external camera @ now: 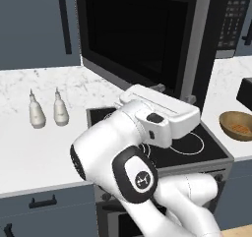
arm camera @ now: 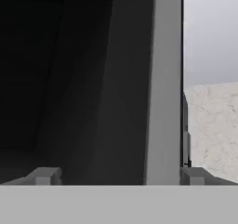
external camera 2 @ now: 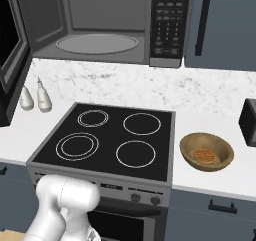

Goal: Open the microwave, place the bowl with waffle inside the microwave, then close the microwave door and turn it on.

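Because the microwave door (external camera: 138, 39) must clear the cavity for loading, it hangs swung out at 12 o'clock in the left base view. In the right base view the microwave (external camera 2: 100, 25) gapes, the bowl with waffle (external camera 2: 206, 151) resting at 3 o'clock on white counter (external camera 2: 220, 182) beside the stove (external camera 2: 107, 140). In the hand view the gripper (arm camera: 118, 175) stands spread, straddling the door's steel edge at 6 o'clock, marbled wall (arm camera: 209, 121) behind.

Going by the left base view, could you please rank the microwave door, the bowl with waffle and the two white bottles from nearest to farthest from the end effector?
1. The microwave door, swung open right in front of the end effector.
2. The bowl with waffle, on the counter right of the stove.
3. The two white bottles, on the counter at far left.
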